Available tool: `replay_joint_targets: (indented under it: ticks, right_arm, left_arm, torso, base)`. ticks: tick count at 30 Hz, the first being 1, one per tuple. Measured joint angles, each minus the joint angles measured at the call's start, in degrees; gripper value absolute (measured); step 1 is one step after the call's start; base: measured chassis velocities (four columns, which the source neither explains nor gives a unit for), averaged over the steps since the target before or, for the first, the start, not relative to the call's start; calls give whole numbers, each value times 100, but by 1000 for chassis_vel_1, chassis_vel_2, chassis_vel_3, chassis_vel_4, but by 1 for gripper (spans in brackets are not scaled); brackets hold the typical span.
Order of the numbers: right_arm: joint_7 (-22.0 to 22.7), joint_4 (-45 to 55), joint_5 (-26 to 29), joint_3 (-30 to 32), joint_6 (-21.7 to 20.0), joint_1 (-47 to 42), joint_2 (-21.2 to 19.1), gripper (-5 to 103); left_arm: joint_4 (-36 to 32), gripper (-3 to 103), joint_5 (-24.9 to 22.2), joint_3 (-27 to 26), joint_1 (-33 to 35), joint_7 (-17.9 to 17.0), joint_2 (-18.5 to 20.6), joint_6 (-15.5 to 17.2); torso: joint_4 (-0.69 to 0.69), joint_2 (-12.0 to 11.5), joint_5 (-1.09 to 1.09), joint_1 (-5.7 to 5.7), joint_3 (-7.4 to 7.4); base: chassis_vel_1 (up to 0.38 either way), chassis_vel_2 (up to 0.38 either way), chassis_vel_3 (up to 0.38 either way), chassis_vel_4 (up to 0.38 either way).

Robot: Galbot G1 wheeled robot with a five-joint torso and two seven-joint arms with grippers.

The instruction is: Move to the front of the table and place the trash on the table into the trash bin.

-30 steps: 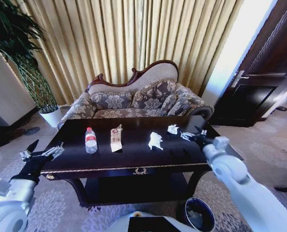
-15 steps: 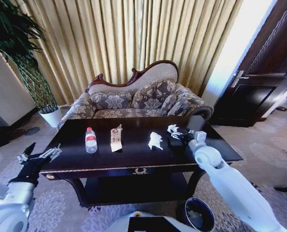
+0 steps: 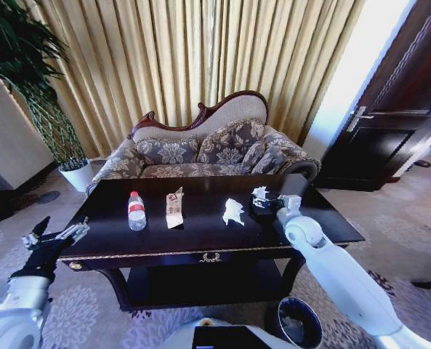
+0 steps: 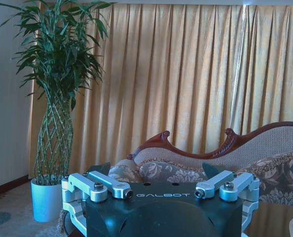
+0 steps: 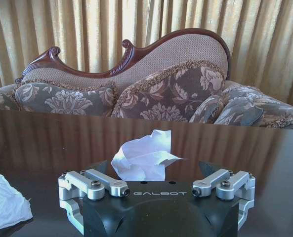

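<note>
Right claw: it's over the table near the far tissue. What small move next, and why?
Probably ease the right claw forward and down around the crumpled tissue. In the right wrist view the tissue sits centred just ahead of the open claw, not yet gripped. The left claw waits off the table.

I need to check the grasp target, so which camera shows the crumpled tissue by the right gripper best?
The right wrist view: the crumpled tissue sits centred before the open right gripper. The head view shows it small.
</note>
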Motion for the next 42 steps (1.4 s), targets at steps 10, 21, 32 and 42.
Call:
replay_joint_targets:
  ticks: [10, 21, 32, 42]
  right_arm:
    - [-24, -84, 36, -35, 12, 105, 5, 91]
    - [12, -68, -64, -107, 33, 114, 37, 54]
    - [9, -75, -66, -108, 100, 127, 20, 10]
    - [-33, 240, -55, 146, 289, -86, 10, 0]
  left_arm:
    - [0, 100, 18, -2, 5, 2, -6, -38]
    - [0, 100, 30, -1, 21, 6, -4, -53]
    - [0, 100, 38, 30, 11, 12, -10, -54]
    - [0, 100, 39, 27, -3, 16, 10, -76]
  torso:
    - [0, 0, 0, 0, 0]
    - [0, 0, 0, 0, 0]
    - [0, 0, 0, 0, 0]
    - [1, 0, 1, 0, 0]
  base:
    - [0, 0, 0, 0]
    - [0, 0, 0, 0]
    - [0, 0, 0, 0]
    - [0, 0, 0, 0]
